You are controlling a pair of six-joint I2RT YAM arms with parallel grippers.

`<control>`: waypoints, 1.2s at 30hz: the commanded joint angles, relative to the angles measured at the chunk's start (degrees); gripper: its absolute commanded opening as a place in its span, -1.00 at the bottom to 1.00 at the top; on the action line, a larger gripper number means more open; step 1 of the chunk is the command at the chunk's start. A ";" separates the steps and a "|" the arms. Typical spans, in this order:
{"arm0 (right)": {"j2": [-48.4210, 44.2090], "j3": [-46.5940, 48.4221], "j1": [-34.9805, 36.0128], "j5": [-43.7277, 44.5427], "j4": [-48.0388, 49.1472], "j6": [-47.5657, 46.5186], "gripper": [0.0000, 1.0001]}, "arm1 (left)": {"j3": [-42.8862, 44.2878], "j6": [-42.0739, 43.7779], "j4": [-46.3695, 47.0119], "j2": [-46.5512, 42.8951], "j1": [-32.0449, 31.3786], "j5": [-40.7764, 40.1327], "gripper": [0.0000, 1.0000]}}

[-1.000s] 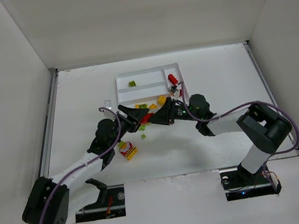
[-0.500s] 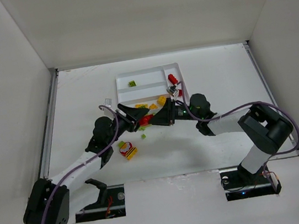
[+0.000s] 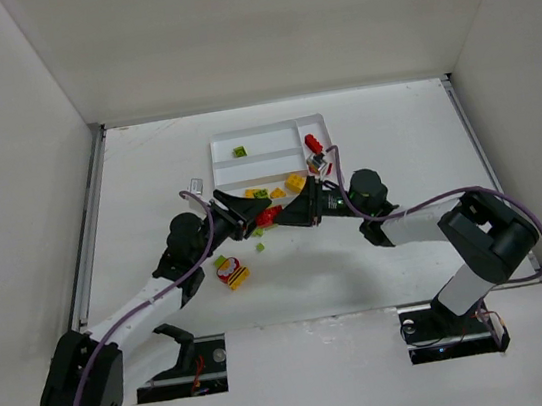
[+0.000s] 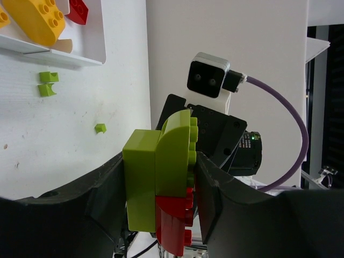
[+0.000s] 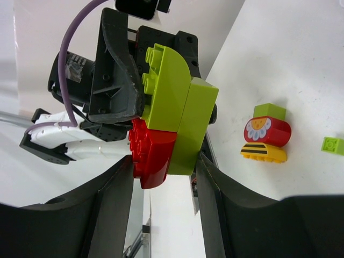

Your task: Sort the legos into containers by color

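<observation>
The green-red lego clump (image 3: 267,217) sits seemingly pinched by both left hand (image 4: 160,172) and right hand (image 5: 165,161).

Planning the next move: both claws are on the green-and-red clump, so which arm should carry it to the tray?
Right, probably. The right claw and left claw both grip the green-and-red clump, but the right one sits nearer the white tray slot holding red bricks.

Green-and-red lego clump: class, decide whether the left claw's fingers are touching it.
Touching. The left wrist view shows the green-and-red clump between the fingers of the left claw, both flush against its sides.
</observation>
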 commanded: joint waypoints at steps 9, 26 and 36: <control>-4.27 -1.56 -1.03 -0.19 0.92 -1.45 0.53 | -1.00 3.19 2.97 -3.54 -0.23 -1.88 -0.52; -7.18 1.86 -0.42 3.42 -9.10 -8.04 0.19 | -1.00 6.89 0.77 -3.72 -2.25 -1.36 -0.52; -5.77 2.83 1.25 4.03 -9.19 -8.04 -0.17 | -1.79 7.15 1.03 -3.37 -3.21 -2.15 -0.52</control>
